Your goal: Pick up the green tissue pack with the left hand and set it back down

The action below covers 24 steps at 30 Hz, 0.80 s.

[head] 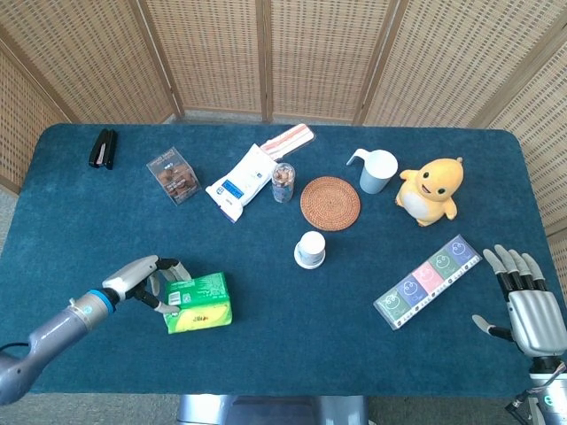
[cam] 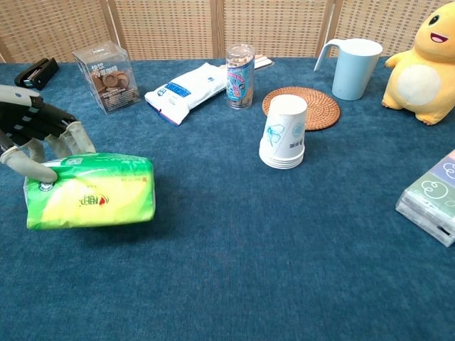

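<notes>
Left hand [head: 146,282] pinches the green tissue pack [head: 199,302] at its left end; looks lifted, so carry phase. Next: lower it flat onto the table [head: 292,345], then spread the fingers.

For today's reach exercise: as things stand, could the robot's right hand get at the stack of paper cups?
Probably yes: the right hand is open, and only the colourful pack lies toward the paper cups, though the reach looks long.

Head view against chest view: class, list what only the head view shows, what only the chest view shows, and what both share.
Only the head view shows the right robot hand, open beside the table edge, and all five faces on the colourful pack. Only the chest view shows the yellow printed side of the green tissue pack up close. Both show the left robot hand holding that pack, the paper cups and the woven coaster.
</notes>
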Tool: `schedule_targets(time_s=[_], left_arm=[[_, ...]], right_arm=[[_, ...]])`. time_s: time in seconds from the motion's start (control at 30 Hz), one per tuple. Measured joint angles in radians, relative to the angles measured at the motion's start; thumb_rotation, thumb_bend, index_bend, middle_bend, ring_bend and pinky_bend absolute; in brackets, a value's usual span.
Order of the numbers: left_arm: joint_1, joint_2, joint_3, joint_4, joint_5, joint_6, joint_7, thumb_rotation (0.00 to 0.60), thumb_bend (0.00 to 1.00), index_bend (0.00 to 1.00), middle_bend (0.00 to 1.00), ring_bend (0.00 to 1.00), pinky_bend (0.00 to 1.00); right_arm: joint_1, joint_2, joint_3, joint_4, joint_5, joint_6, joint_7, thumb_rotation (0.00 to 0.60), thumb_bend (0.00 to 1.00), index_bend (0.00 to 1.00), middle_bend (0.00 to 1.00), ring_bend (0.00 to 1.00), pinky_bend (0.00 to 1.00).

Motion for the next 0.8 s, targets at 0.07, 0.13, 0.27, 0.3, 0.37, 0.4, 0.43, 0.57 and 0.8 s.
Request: schedule_targets(time_s=[0.07,0.13,0.27,0.3,0.37,0.4,0.43,0.57,0.8], left_arm=[[-0.018,-0.014,0.001,0.052,-0.003,-0.024,-0.018,0.600,0.02,0.39,0.43,0.38,0.53],[-0.027,-0.028,0.007,0.082,-0.015,-0.022,-0.004,0.600,0.02,0.35,0.33,0.27,0.45],[-0.036,-0.046,0.023,0.094,-0.048,0.021,0.071,0.600,0.01,0.16,0.00,0.00,0.04],[-0.035,-0.051,0.026,0.096,-0.055,0.041,0.094,0.600,0.01,0.13,0.00,0.00,0.01],[-0.031,-0.066,0.031,0.098,-0.073,0.107,0.154,0.600,0.01,0.09,0.00,0.00,0.00],[-0.029,-0.073,0.034,0.097,-0.082,0.141,0.184,0.600,0.01,0.09,0.00,0.00,0.00],[-0.025,-0.084,0.036,0.097,-0.093,0.189,0.226,0.600,0.01,0.08,0.00,0.00,0.00],[-0.011,-0.119,0.043,0.087,-0.124,0.344,0.374,0.600,0.01,0.06,0.00,0.00,0.00],[0.030,-0.113,0.064,0.011,-0.063,0.456,0.430,0.600,0.01,0.05,0.00,0.00,0.00]], right_arm=[[0.000,0.000,0.000,0.000,0.002,-0.001,0.001,0.600,0.00,0.00,0.00,0.00,0.00],[0.000,0.001,0.001,0.000,0.002,-0.001,0.002,0.600,0.00,0.00,0.00,0.00,0.00],[0.001,0.001,-0.001,-0.001,0.000,-0.001,0.001,0.600,0.00,0.00,0.00,0.00,0.00],[0.001,0.001,-0.001,-0.001,-0.001,-0.001,-0.001,0.600,0.00,0.00,0.00,0.00,0.00],[0.000,0.000,-0.002,-0.002,-0.003,0.000,-0.002,0.600,0.00,0.00,0.00,0.00,0.00],[0.000,0.000,-0.003,-0.003,-0.003,0.000,-0.002,0.600,0.00,0.00,0.00,0.00,0.00],[0.000,0.001,-0.003,-0.003,-0.003,0.000,-0.002,0.600,0.00,0.00,0.00,0.00,0.00],[0.000,0.001,-0.002,-0.003,-0.001,0.000,-0.002,0.600,0.00,0.00,0.00,0.00,0.00],[0.001,0.002,-0.003,-0.004,-0.002,-0.002,-0.001,0.600,0.00,0.00,0.00,0.00,0.00]])
